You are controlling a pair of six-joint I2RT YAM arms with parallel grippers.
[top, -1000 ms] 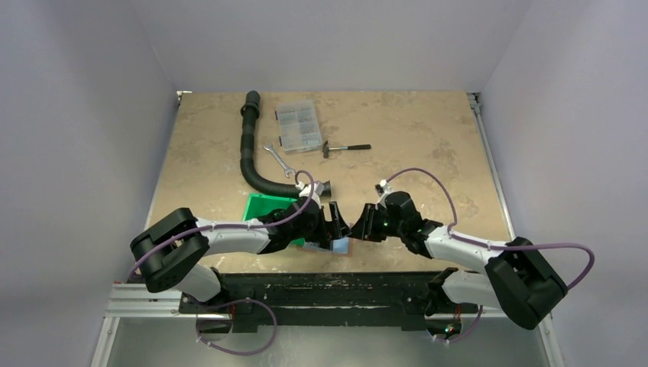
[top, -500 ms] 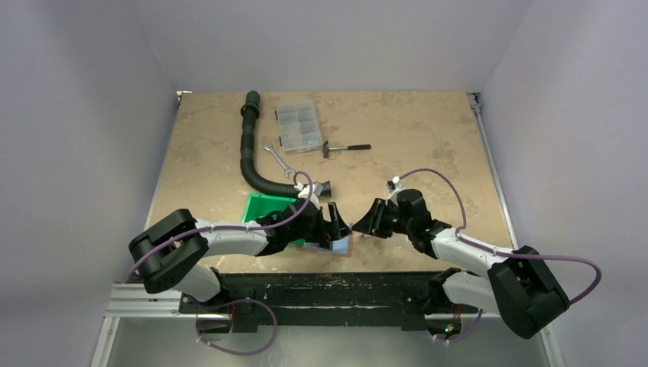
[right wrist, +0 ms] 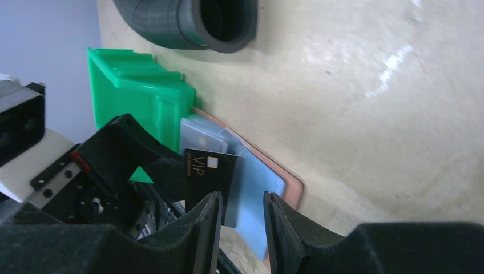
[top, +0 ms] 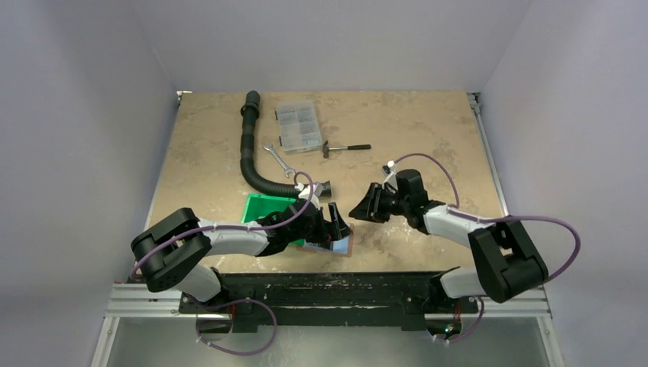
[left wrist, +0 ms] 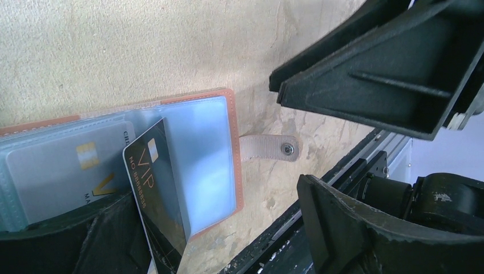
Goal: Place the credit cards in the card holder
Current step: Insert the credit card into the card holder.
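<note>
The left gripper (top: 335, 224) is spread wide over the open card holder (left wrist: 208, 154), and nothing is clamped between its fingers. A black VIP card (left wrist: 157, 194) is stood on edge and tilted against the inner side of one finger (left wrist: 85, 234). Its lower edge is hidden there, so it cannot be told whether it is lodged in a pocket. Beside the black card, a silver-grey card (left wrist: 63, 171) is tucked flat under a clear pocket of the holder.

The holder is laid open and flat on the table (left wrist: 142, 45), with the grey-blue inside turned up and the reddish-brown rim showing. Its strap (left wrist: 271, 147), tipped with a metal snap, is stretched out from the holder's free edge onto the tabletop.

The right gripper (right wrist: 242, 200) is placed near the holder but apart from it, on the side opposite a green bin (right wrist: 137, 97). Its fingers are parted by only a slim gap and nothing is gripped. The bin is set just beside the holder's edge, and the mouth of a black ribbed hose (right wrist: 217, 23) is seen behind the holder.
</note>
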